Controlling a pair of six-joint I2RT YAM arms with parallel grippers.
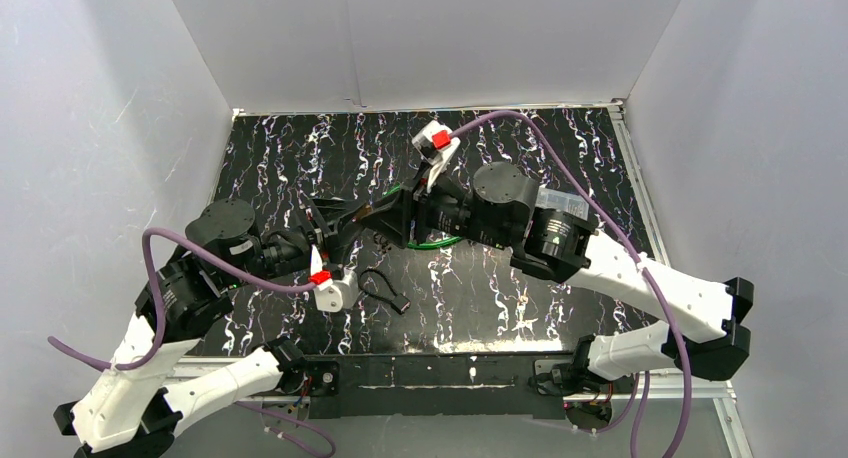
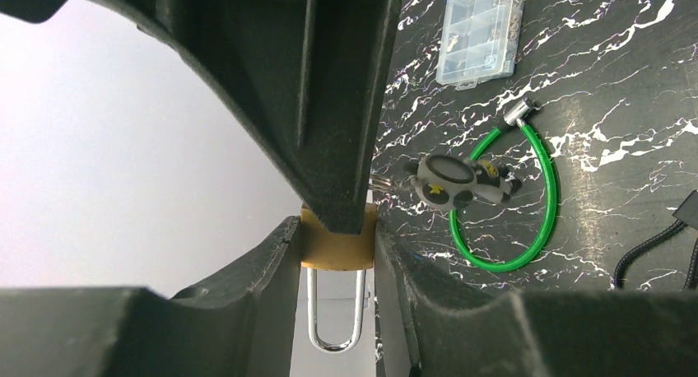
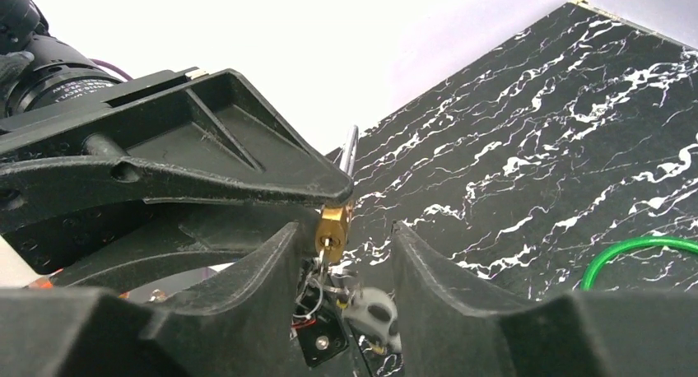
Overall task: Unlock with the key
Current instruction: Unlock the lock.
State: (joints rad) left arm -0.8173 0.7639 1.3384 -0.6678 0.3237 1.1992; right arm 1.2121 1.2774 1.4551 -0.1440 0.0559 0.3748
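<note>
My left gripper is shut on the brass padlock, its steel shackle pointing towards the camera. In the top view both grippers meet above the table's middle, the left and the right. In the right wrist view the padlock shows its keyhole face with the key in it. A key ring with a grey charm and a black fob hangs below. My right gripper is open, its fingers either side of the lock and key, not gripping.
A green cable loop lies on the black marbled table, also in the top view. A clear plastic parts box lies beyond it. A black cord loop lies near the left wrist. White walls enclose the table.
</note>
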